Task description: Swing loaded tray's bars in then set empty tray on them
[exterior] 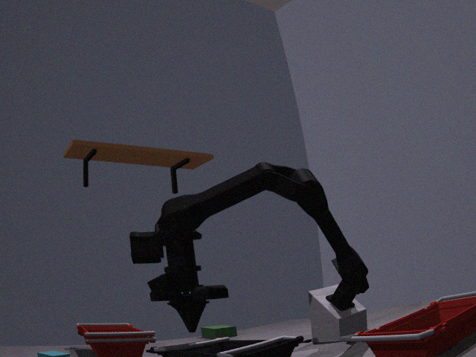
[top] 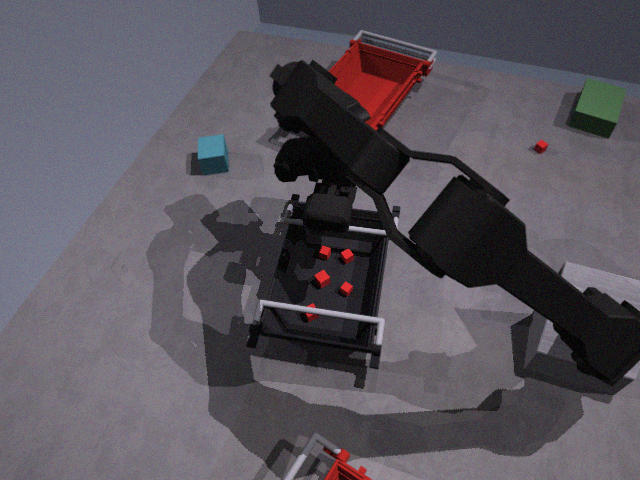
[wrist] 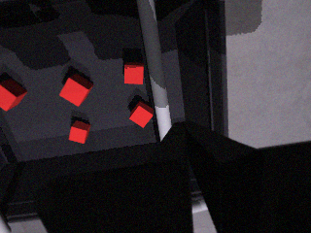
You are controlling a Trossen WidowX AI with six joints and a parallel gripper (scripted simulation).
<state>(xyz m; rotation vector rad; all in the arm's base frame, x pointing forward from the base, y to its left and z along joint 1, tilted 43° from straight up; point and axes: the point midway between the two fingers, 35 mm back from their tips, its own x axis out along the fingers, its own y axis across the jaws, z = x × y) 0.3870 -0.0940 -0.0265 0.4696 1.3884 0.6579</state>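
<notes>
The black loaded tray (top: 381, 279) (exterior: 277, 349) (wrist: 219, 73) holds several small red blocks (top: 322, 279) (wrist: 76, 90). Its near wire bar (top: 341, 314) crosses over the tray, just inside the near end. Its far wire bar (top: 368, 230) (wrist: 163, 116) also crosses over the tray, inside the far end. My gripper (exterior: 192, 330) (wrist: 182, 129) is shut and empty, above the far bar; its tips are hidden in the top view. One empty red tray (top: 385, 67) (exterior: 115, 347) stands at the back, partly behind the arm. Another red tray (top: 343, 472) (exterior: 396, 347) is cut off at the near edge of the top view.
A cyan block (top: 211, 153) (exterior: 53, 354) lies left of the arm. A green block (top: 599, 105) (exterior: 219, 331) and a loose red block (top: 541, 146) lie at the back right. The arm stands on a pale base (top: 584, 273) (exterior: 324, 318). A wooden shelf (exterior: 138, 153) hangs on the wall.
</notes>
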